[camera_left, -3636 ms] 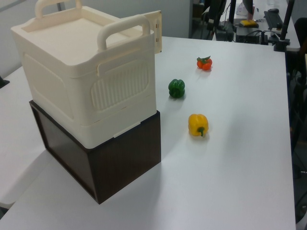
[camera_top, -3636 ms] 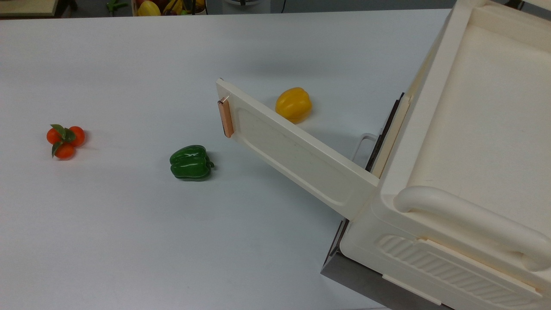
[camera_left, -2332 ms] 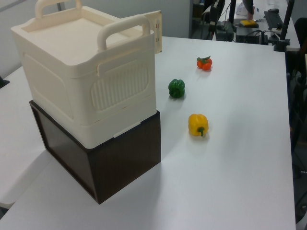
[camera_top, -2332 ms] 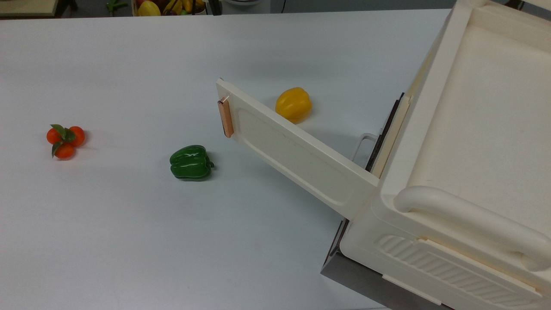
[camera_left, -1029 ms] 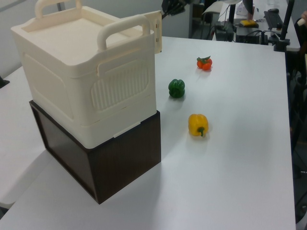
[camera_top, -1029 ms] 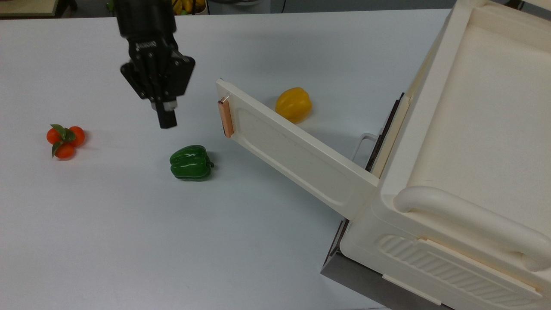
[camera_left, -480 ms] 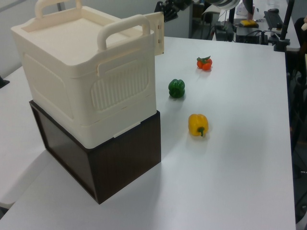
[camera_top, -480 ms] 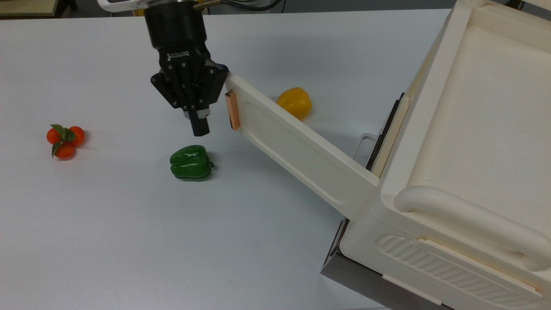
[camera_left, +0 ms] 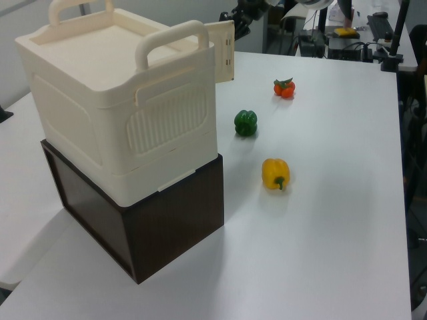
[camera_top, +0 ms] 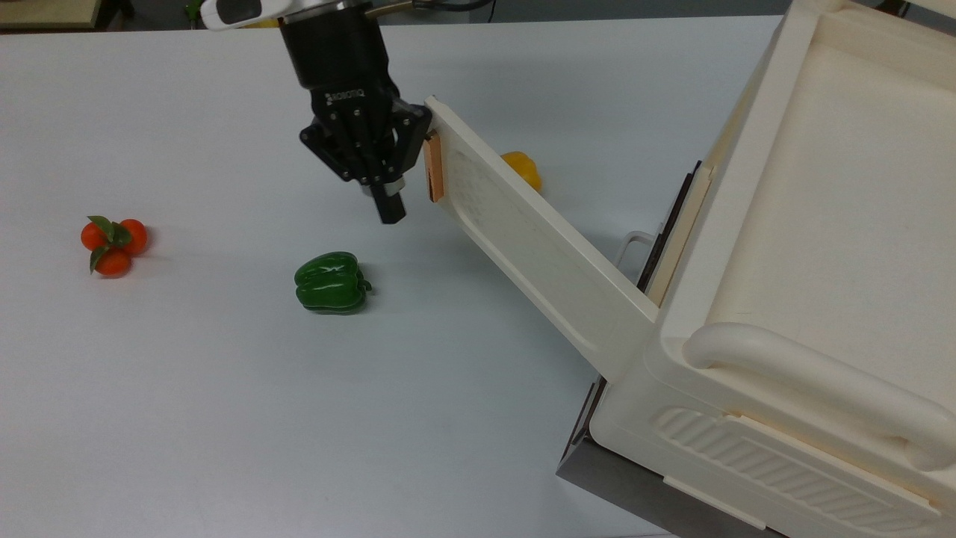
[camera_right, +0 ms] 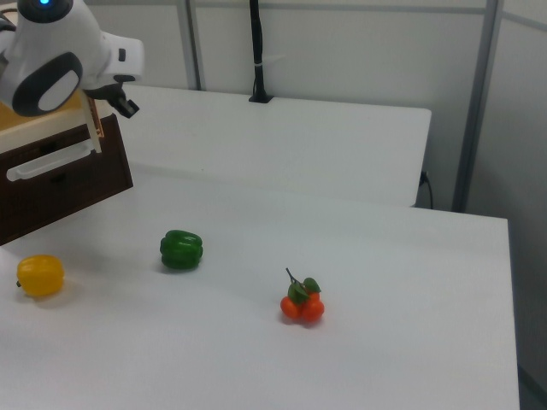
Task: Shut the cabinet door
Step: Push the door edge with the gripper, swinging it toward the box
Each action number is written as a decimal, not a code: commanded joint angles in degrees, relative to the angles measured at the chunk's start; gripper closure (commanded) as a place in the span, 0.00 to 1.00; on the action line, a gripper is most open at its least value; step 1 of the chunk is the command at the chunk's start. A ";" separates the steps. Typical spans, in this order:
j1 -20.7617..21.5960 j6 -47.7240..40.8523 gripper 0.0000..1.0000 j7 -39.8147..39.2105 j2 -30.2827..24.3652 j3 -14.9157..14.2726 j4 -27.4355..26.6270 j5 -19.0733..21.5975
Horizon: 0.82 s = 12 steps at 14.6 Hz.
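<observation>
At the front of the cabinet [camera_top: 814,224], the cabinet door [camera_top: 538,239] stands swung well out over the white table [camera_top: 224,418], hinged at the cabinet's near corner in the top view and reaching toward the top view's upper left, with its copper-coloured handle [camera_top: 435,169] at the free end. The gripper [camera_top: 388,203] hangs just beside that handle, on the top view's left of it, its black body against the door's end edge (whether it truly touches I cannot tell); its fingers look drawn together into one dark tip, clamped on nothing. The top view shows the door's recessed face and the yellow pepper [camera_top: 525,169] half hidden behind its upper edge, while the left view shows that pepper [camera_left: 275,173] whole, well apart from the cabinet's dark brown base [camera_left: 167,227]. The left view also shows the door's free end [camera_left: 225,50] jutting past the cabinet's thick rounded handle [camera_left: 175,39]. A green pepper [camera_top: 331,282] lies near the gripper's tip on the table, and a cluster of small oranges with leaves [camera_top: 113,241] sits far off toward the top view's left. The right view shows the arm's white joint [camera_right: 60,51] in front of the cabinet.
</observation>
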 commanded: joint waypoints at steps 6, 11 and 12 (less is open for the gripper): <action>0.29 -6.87 1.00 0.04 -1.93 4.99 -0.80 0.40; 2.22 -6.70 1.00 0.39 -1.76 7.27 -0.62 0.31; 2.22 -6.61 1.00 0.48 -1.67 7.97 -0.54 0.40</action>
